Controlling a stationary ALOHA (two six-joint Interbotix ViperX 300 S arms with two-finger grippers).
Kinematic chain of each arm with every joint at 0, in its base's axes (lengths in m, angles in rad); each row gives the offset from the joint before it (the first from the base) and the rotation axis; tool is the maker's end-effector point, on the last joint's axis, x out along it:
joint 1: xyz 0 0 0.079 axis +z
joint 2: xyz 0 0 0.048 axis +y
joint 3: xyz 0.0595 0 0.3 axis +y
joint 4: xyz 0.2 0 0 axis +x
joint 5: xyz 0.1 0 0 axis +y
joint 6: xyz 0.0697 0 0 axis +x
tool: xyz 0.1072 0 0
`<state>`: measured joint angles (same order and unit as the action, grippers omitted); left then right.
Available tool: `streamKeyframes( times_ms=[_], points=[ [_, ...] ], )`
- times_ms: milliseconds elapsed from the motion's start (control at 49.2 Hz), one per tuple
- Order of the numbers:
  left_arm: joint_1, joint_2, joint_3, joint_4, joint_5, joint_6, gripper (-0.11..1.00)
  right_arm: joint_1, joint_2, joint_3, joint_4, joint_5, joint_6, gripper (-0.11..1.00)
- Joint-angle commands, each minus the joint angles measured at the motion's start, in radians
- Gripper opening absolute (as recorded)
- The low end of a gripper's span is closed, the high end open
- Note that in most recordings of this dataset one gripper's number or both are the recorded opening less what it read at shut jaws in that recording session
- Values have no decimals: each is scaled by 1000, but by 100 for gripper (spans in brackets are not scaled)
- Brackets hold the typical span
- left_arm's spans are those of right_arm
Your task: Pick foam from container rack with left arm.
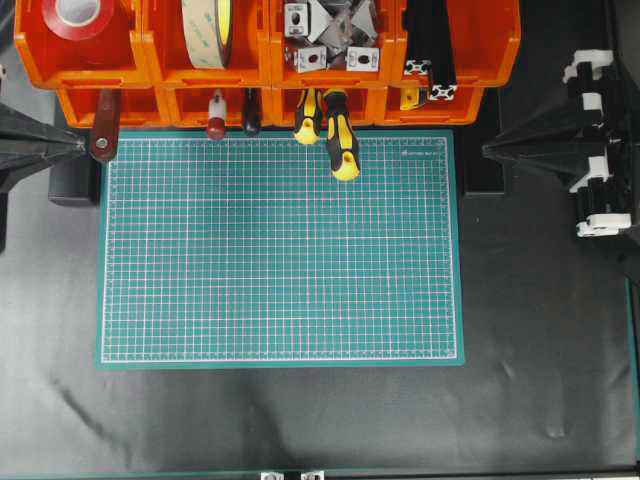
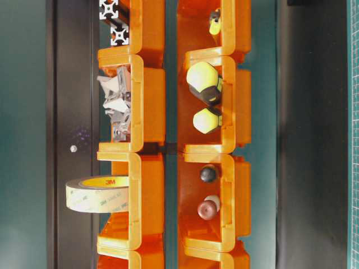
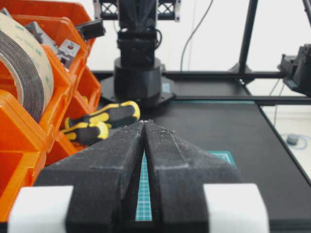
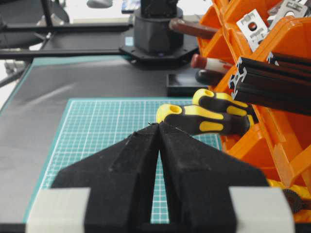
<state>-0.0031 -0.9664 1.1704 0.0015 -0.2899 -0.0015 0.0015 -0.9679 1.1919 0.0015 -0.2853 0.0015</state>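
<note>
While both arms are sitting parked at the sides of the bench, nothing is being held. The left gripper is showing its jaws pressed together, tips meeting, pointing level across the green mat. The right gripper is sitting the same way, jaws together and empty.

The foam is standing on edge in the upper row of the orange rack, second bin from the left, beside the red tape roll. In the table-level view the foam is poking out past the bin's front lip, hollow centre turned sideways along the row.

From the left wrist view the foam is lying off to the jaws' left and higher, near at hand. The left arm is plainly the nearer one. The yellow-handled screwdrivers are lying clear of that path. Judging by this, the jaws will need opening first, then swinging left and upward toward the roll's exposed rim.
</note>
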Motion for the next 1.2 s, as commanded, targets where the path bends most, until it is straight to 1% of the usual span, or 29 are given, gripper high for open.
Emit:
streamKeyframes(
  times_ms=[0, 20, 61, 122, 203, 325, 427, 508, 528, 671, 752, 833, 894, 955, 1097, 1179],
  points=[
    [-6, 18, -34, 51, 34, -58, 5, 9, 5, -34, 3, -18, 15, 2],
    [-6, 20, -43, 51, 49, -80, 6, 11, 2, -34, 9, -21, 14, 2],
    [-3, 20, -63, 51, 75, -126, 7, 11, -3, -34, 18, -28, 18, 6],
    [5, 20, -95, 52, 118, -206, 0, 11, -12, -37, 28, -35, 31, 0],
    [9, 20, -143, 52, 184, -295, 0, 11, -31, -40, 28, -40, 52, 0],
    [12, 21, -233, 52, 288, -419, 0, 11, -46, -46, 28, -32, 63, 0],
    [49, 28, -328, 52, 373, -522, 0, 11, -48, -46, 31, -37, 71, 0],
    [87, 43, -408, 52, 448, -617, 0, 11, -46, -46, 32, -37, 87, 0],
    [101, 52, -437, 52, 480, -658, 0, 11, -46, -46, 31, -35, 92, 0],
    [149, 110, -561, 52, 609, -856, 0, 11, -40, -44, 32, -31, 110, 0],
    [166, 146, -606, 52, 670, -979, 0, 11, -38, -44, 31, -31, 110, 0],
    [187, 176, -643, 55, 724, -1071, 0, 11, -38, -44, 32, -34, 110, 0],
    [195, 198, -663, 55, 756, -1104, 0, 11, -38, -44, 31, -35, 110, 0],
    [201, 224, -678, 58, 779, -1106, 0, 11, -38, -44, 31, -35, 110, 0],
    [212, 288, -718, 58, 788, -1101, 0, 11, -40, -43, 31, -35, 109, 0],
    [215, 321, -738, 58, 819, -1098, 0, 12, -40, -43, 29, -35, 109, 0]
  ],
)
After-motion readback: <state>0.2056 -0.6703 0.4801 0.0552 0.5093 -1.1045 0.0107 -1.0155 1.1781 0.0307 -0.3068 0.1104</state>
